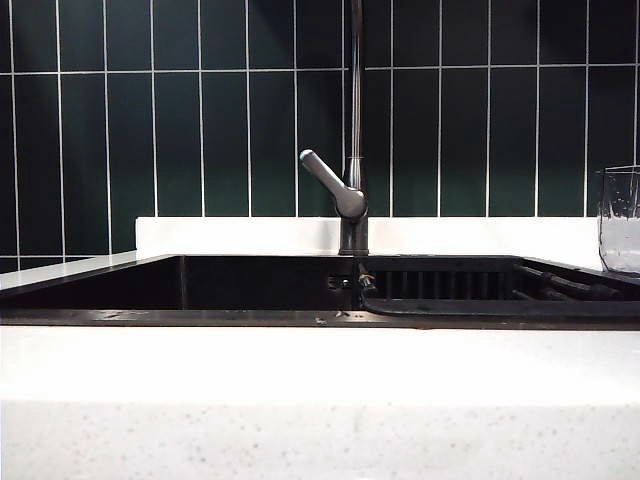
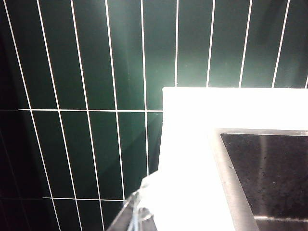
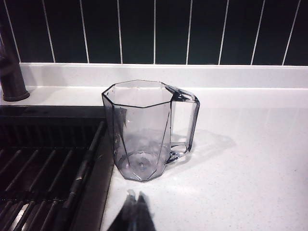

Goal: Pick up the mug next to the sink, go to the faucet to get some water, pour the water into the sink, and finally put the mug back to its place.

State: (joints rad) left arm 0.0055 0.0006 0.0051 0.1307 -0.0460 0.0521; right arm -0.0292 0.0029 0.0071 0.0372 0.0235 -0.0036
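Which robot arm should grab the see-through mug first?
Probably the right. Its gripper, jaws shut, sits just short of the mug on the white countertop beside the sink. The left gripper, also shut, sees only tiles, countertop and the sink's far corner.

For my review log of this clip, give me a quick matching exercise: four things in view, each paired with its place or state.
1 mug
2 faucet
3 sink
4 right gripper

A black basin in the white countertop
B shut, just short of the mug
C upright and empty, on the countertop beside the ribbed drainer
D lever angled up-left, at the basin's back edge

1-C, 2-D, 3-A, 4-B
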